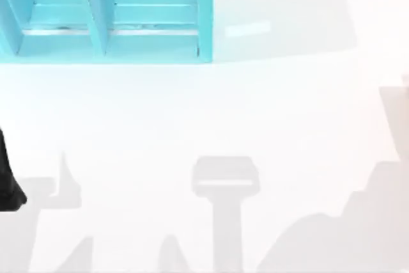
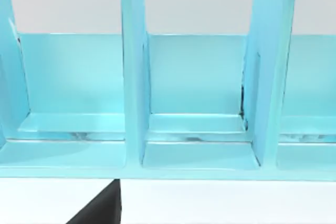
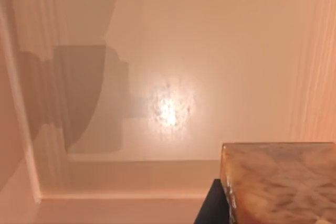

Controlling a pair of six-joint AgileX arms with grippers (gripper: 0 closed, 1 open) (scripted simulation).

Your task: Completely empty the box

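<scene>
The rack is a large turquoise one with thick walls and dividers, lying at the table's far left. Its compartments look bare in the top view. From the left wrist view the rack is close, and the three compartments facing me hold nothing. A dark part of my left gripper shows just in front of the rack's near wall. My left arm enters at the table's left edge. My right gripper is shut on a brown marbled block, held well above the table.
The white table stretches in front of and to the right of the rack, crossed by grey arm shadows. A pale pinkish shape touches the right edge of the top view.
</scene>
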